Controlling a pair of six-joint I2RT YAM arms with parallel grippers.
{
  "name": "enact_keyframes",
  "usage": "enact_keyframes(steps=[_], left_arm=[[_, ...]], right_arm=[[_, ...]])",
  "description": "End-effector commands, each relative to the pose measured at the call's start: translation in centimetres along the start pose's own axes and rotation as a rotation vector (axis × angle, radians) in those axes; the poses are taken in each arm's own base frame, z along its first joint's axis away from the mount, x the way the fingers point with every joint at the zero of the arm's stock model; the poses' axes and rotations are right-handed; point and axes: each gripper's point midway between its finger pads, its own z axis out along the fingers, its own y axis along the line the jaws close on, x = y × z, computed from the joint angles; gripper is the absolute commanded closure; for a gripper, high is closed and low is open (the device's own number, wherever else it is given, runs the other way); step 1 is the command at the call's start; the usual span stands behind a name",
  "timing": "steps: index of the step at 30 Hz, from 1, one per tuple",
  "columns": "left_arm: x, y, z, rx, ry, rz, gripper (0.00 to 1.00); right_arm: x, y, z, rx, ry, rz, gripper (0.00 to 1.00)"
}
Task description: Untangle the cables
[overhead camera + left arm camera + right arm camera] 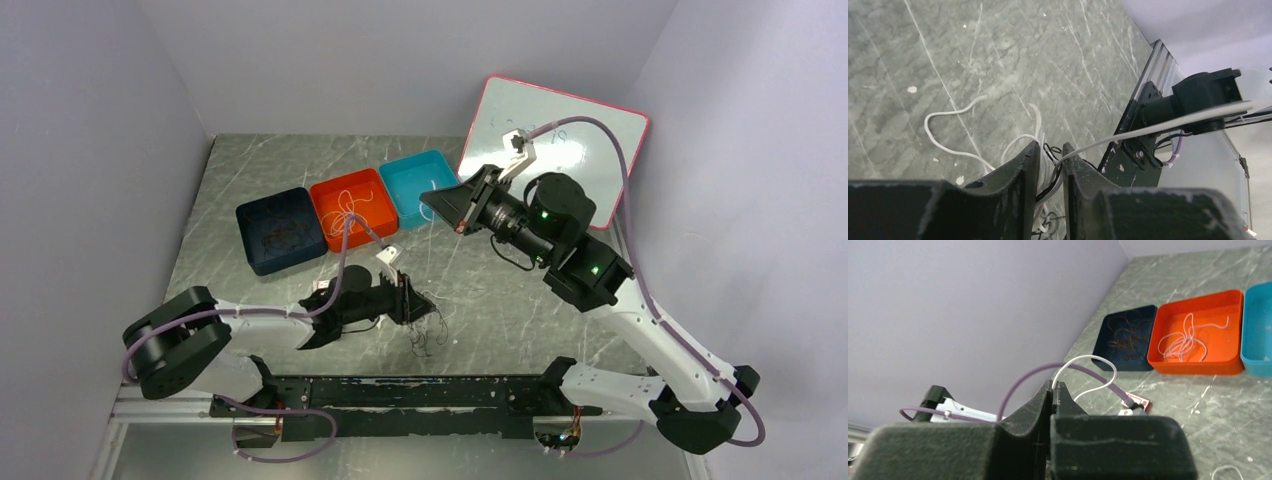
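A tangle of thin white and black cables (425,325) lies on the grey table in front of the arms. My left gripper (405,297) is low over the table's front middle. In the left wrist view the jaws (1052,155) stand narrowly apart, pinching a bundle of white and black cables (1048,175). One white cable (1158,129) runs taut from this bundle up to the right. My right gripper (428,200) hangs raised above the table near the trays. It is shut (1054,385) on a white cable (1093,359) that loops out past its fingertips.
Three trays stand in a row at the back: navy (243,230) with brownish cords, orange (345,180) with a white cord, teal (420,185). A pink-rimmed whiteboard (590,120) leans at the back right. More white cable loops (948,125) lie on the table.
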Motion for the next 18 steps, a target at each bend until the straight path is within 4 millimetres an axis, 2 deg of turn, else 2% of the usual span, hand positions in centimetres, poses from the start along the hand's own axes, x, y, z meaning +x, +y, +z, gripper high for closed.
enact_keyframes(steps=[1, 7, 18], left_arm=[[0.4, 0.0, 0.4, -0.004, -0.031, -0.013, 0.72], [2.2, 0.6, 0.6, -0.029, 0.012, -0.017, 0.71], [4.2, 1.5, 0.0, -0.076, 0.053, -0.019, 0.68]], right_arm=[[-3.9, 3.0, -1.2, -0.072, -0.114, -0.04, 1.0], [-7.5, 4.6, -2.7, -0.065, -0.202, -0.116, 1.0], [-14.0, 7.0, -4.8, -0.019, -0.365, -0.255, 1.0]])
